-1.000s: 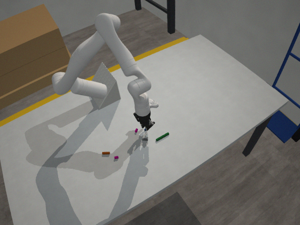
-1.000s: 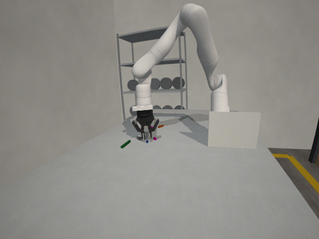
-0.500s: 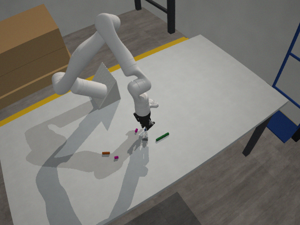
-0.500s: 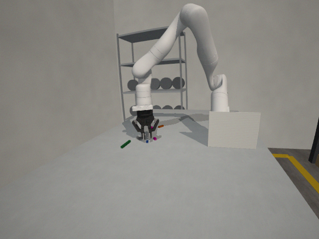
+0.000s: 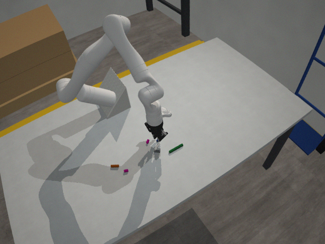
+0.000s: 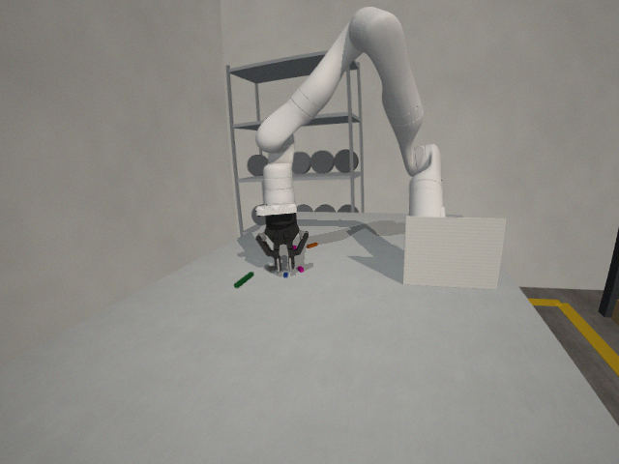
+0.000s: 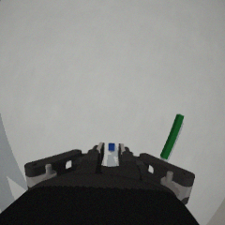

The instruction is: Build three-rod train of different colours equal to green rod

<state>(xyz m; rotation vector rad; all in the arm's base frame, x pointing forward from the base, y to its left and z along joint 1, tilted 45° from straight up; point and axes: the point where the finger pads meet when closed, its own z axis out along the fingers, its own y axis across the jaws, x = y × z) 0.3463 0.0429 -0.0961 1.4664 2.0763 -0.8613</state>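
Observation:
My gripper [image 5: 157,141] stands upright with its fingertips down at the table, and it also shows in the exterior view [image 6: 283,270]. The fingers are narrowly open. The small blue rod [image 7: 112,147] sits between the fingertips with a slim gap on each side; it lies on the table [image 5: 155,140] [image 6: 285,271]. The green rod [image 5: 175,148] lies flat to the right of the gripper and shows in the wrist view [image 7: 172,136]. One magenta rod [image 5: 147,141] lies just left of the gripper. An orange rod [image 5: 114,165] and a second magenta rod [image 5: 126,170] lie further front left.
A small pale grey shape [image 5: 157,150] lies on the table just in front of the fingers; I cannot tell whether it is a rod. A white wedge block [image 5: 115,94] stands by the arm's base. The table edge runs along the right.

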